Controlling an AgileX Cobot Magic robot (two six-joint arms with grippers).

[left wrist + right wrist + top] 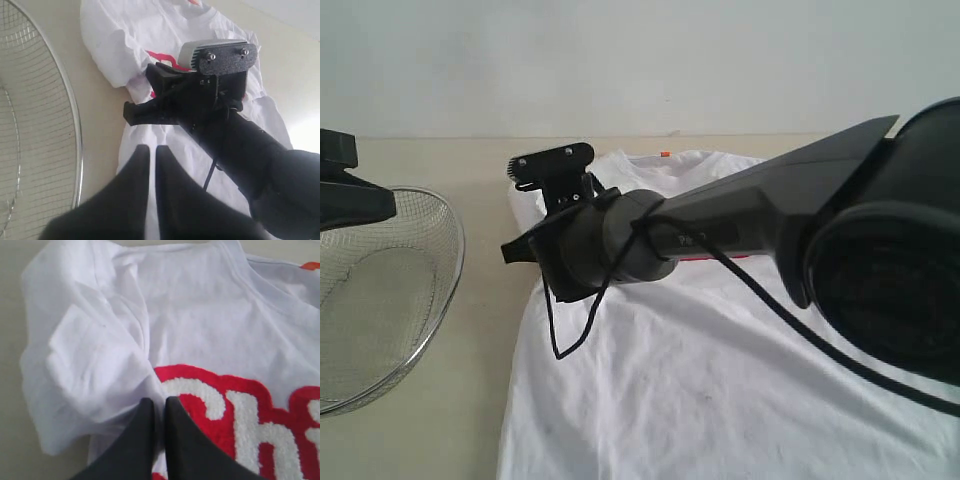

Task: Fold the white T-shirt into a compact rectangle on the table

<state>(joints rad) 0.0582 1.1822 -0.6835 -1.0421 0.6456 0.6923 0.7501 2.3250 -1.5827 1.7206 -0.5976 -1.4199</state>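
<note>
Right gripper point(159, 405) nearer: fingers closed at the sleeve point(85, 365), 9 o'clock side of white T-shirt point(720, 380) in exterior view, pinch unclear. Shirt runs 12–6. Left gripper point(148, 150) closed, empty.

— Soft, even daylight in here. The shirt point(720, 380) nearly washes out to plain white.
— A patch of table point(305, 130) beside it blows out bright too.
— And that black arm point(770, 210), so close up, is a blurred dark mass. Shadows stay faint.
</note>
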